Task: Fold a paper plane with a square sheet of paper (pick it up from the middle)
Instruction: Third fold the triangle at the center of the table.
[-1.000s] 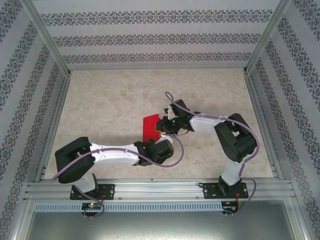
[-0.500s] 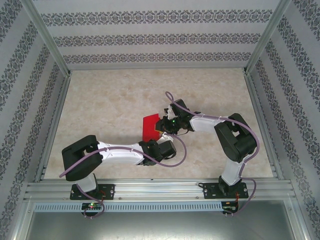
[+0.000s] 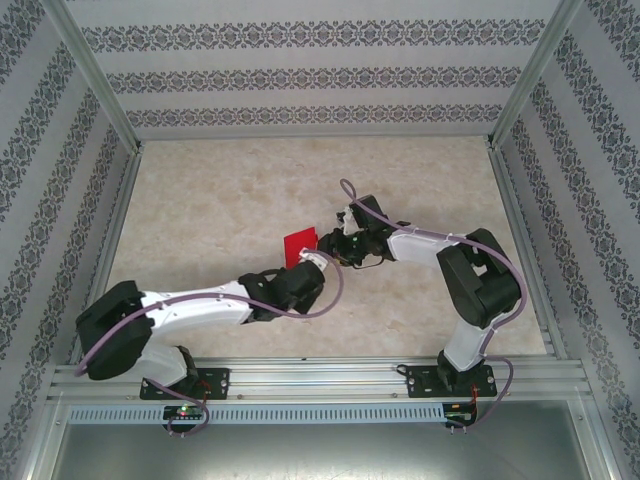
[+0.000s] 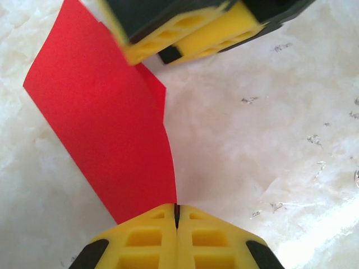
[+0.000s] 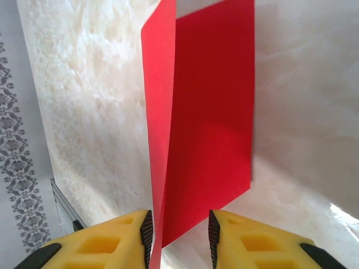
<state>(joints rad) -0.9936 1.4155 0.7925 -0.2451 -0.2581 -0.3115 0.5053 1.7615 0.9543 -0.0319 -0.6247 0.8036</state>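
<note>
Plain red paper (image 4: pixel 106 134) (cream mottled table (image 3: pixel 200 200))

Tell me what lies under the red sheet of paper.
Under the red sheet of paper, pinched in the shut left jaws, the pale marbled table shows around its edges with a soft shadow. The table patch directly beneath is covered.

Left arm (image 3: pixel 190 305) reaching toward centre, left pincer (image 4: pixel 176 216) clamped shut, right pincer (image 5: pixel 179 224) opposite, jaws parted.

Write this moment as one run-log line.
left tool: shut on red paper | right tool: open, astride paper | paper: folded over
</note>
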